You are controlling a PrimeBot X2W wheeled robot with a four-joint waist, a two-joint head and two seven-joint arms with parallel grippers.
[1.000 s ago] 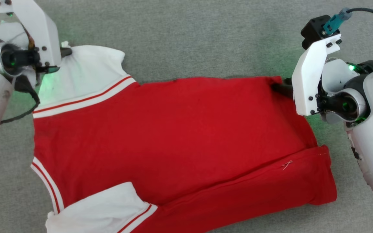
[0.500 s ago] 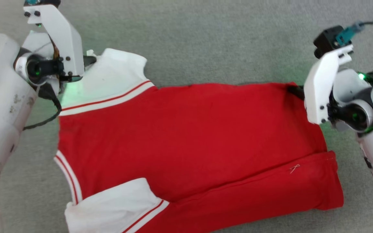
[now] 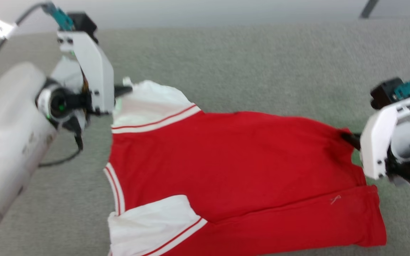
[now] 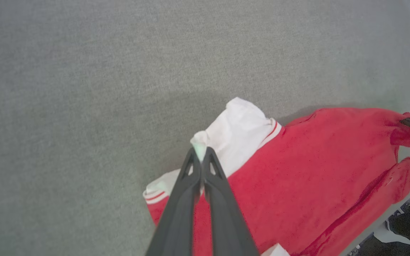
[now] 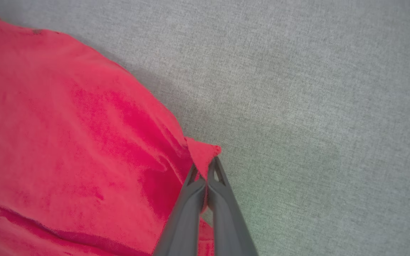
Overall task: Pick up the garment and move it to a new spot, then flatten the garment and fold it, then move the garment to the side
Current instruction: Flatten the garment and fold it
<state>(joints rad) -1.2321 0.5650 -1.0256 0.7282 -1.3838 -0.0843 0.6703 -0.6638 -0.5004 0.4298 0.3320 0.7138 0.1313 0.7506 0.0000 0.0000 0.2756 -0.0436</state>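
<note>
The garment (image 3: 233,160), a red jersey with white sleeves and red-and-white stripe trim, lies folded on the grey fabric surface. No lettering shows on the visible side. My left gripper (image 3: 125,89) is shut on the tip of the far white sleeve (image 4: 238,133), pinching it between dark fingers (image 4: 199,156). At the garment's far right corner my right gripper (image 3: 347,137) is shut on a red corner of cloth (image 5: 203,153), with the fabric pulled up between both grips. The near edge of the garment (image 3: 262,231) rests folded over on the surface.
Grey fabric surface (image 3: 244,71) stretches behind and around the garment. A pale strip and a dark leg (image 3: 367,9) show beyond its far edge. Dark cables and gear (image 4: 408,227) sit at the lower right of the left wrist view.
The right gripper has shut on the garment's far right corner. The head view has tilted up and turned left, bringing the surface's far edge into view.
</note>
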